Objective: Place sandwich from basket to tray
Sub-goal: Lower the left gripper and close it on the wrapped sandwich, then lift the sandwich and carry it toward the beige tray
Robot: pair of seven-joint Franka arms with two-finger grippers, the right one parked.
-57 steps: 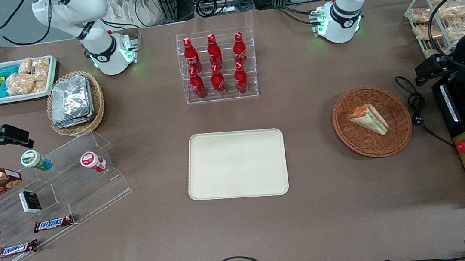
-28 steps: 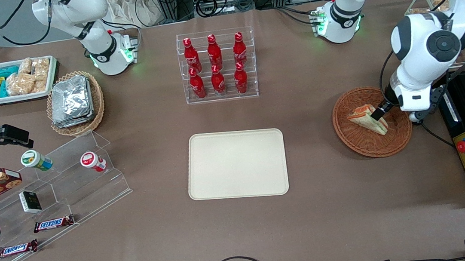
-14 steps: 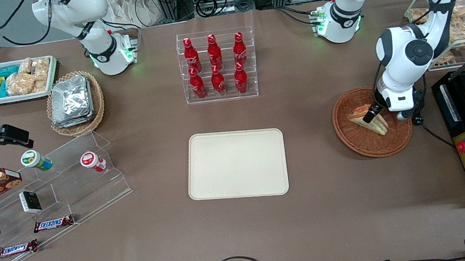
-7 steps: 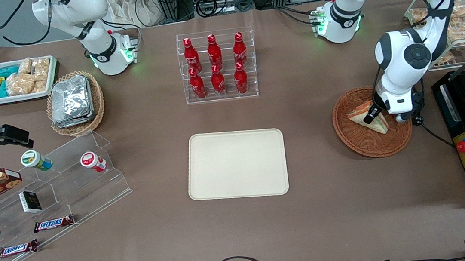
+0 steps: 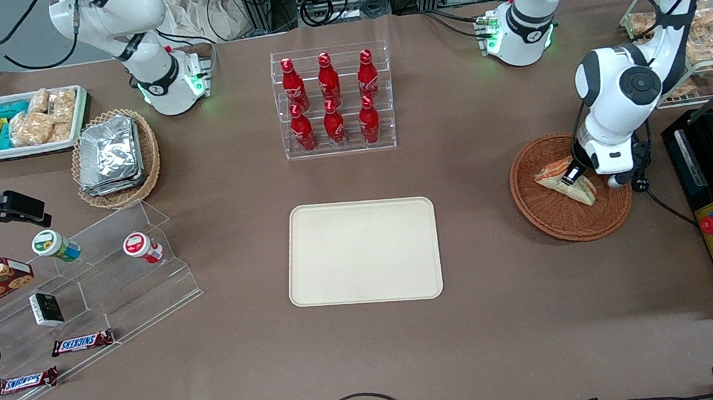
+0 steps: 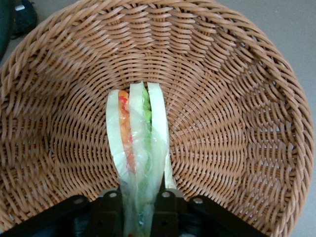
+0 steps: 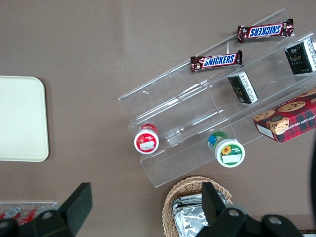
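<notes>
SNICKERS on two chocolate bars [image 7: 216,61]

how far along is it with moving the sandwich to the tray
Early. Done: the hand is down in the basket, its fingers closed on the sandwich. In hand: the grasp itself; the sandwich sits in the basket, not yet lifted. Left: lift it, carry it toward the parked arm's end and set it on the bare tray.

brown-covered table [image 5: 514,316], cables along its edge
</notes>
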